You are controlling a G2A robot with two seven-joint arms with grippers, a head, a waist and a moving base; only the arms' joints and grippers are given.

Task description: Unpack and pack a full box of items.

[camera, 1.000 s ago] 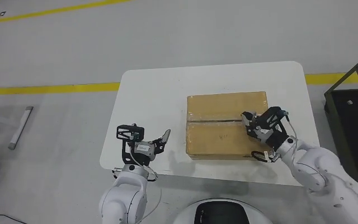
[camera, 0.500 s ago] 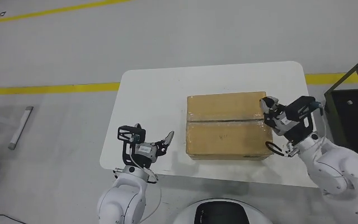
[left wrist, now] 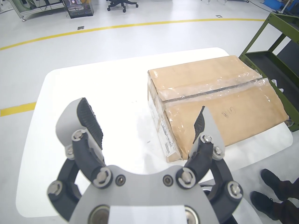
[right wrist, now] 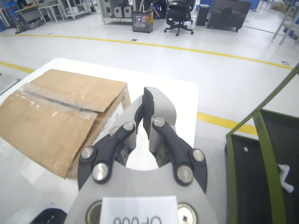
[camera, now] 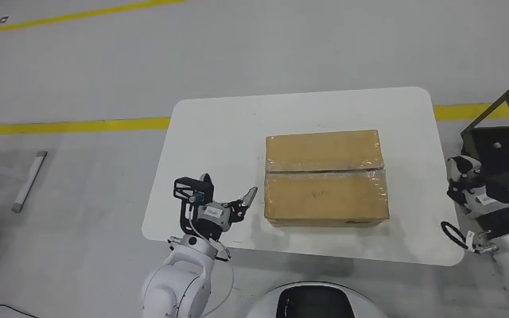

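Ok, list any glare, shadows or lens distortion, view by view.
Left wrist view: white table washed out by glare, yellow floor line bowed by the lens; right wrist view: clear tape glints on the cardboard box; top view: even light, faint shadows.

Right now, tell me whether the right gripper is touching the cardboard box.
Apart. The top view shows bare table between the right gripper and the cardboard box.

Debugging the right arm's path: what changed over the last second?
The right gripper, shut, left the right end of the taped brown cardboard box and swung out past the white table's right edge, toward the green metal cart. The left gripper, open, crept a little closer to the box's left side. The box did not move; its flaps remain closed.
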